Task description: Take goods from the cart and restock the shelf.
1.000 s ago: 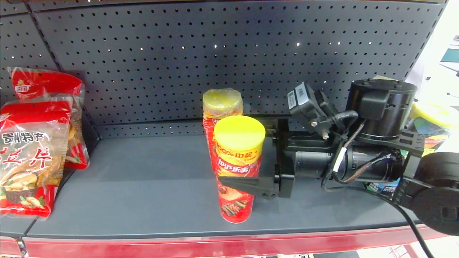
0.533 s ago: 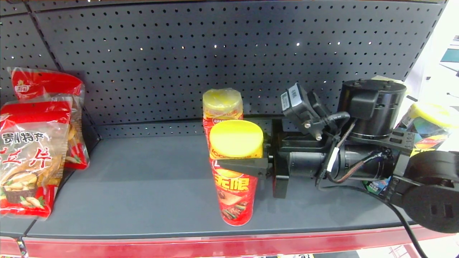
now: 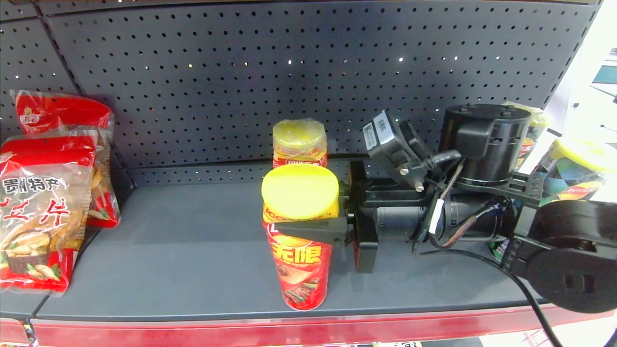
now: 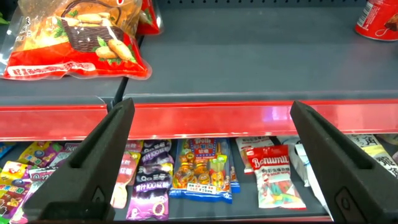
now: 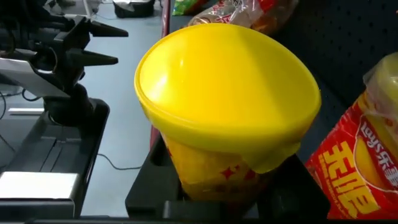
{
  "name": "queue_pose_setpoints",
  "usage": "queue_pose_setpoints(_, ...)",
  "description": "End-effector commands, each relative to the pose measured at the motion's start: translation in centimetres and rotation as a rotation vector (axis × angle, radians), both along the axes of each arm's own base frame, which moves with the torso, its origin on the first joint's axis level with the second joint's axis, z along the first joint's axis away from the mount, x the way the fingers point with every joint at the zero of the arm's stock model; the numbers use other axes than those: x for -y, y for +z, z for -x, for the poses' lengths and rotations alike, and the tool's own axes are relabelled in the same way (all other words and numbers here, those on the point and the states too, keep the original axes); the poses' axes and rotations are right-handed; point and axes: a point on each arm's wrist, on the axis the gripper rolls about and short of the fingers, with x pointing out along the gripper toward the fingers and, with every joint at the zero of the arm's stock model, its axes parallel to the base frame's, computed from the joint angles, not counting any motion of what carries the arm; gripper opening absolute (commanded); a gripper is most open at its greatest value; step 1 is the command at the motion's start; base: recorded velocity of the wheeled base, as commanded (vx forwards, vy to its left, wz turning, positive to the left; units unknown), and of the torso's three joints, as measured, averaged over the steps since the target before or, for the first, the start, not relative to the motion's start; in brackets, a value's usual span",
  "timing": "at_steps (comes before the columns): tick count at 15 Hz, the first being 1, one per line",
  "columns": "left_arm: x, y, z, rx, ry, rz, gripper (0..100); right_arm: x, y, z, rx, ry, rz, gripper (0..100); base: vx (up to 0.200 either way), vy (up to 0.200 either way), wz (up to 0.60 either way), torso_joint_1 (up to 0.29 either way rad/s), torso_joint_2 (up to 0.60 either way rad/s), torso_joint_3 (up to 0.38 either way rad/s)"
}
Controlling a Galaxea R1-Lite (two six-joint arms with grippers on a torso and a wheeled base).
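Jaws of right gripper (image 3: 301,214) clamp upright chip can (image 3: 301,262) under lid, near shelf (image 3: 193,250) front edge; left gripper (image 4: 211,106) spread wide.

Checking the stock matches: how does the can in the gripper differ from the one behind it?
The front can is clamped below its lid by the right gripper, near the front of the shelf; the rear can stands free by the back panel. The front can's lid is bare; the rear can's top is wrapped in clear film. Both are red with yellow lids.
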Motion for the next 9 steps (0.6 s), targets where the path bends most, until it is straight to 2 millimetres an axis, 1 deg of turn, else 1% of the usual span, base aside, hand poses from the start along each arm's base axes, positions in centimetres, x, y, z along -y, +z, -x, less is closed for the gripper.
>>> queue_pose_setpoints(1,0.0,0.0,0.0,-0.001,0.001,0.001,100,-0.3,-0.3,-0.1,-0.007,0.007,0.005,0,0.0,0.0,0.0,0.0,0.0,0.0)
queue_pose_setpoints(5,0.0,0.0,0.0,-0.001,0.001,0.001,100,-0.1,-0.3,-0.4,-0.01,0.026,0.002,0,0.0,0.0,0.0,0.0,0.0,0.0)
queue_pose_setpoints(7,0.0,0.0,0.0,-0.001,0.001,0.001,100,0.1,-0.2,-1.0,-0.004,0.015,-0.003,0,0.0,0.0,0.0,0.0,0.0,0.0)
queue_pose_setpoints(9,0.0,0.0,0.0,-0.001,0.001,0.001,100,0.0,0.4,-1.8,0.013,0.003,-0.018,0,0.0,0.0,0.0,0.0,0.0,0.0)
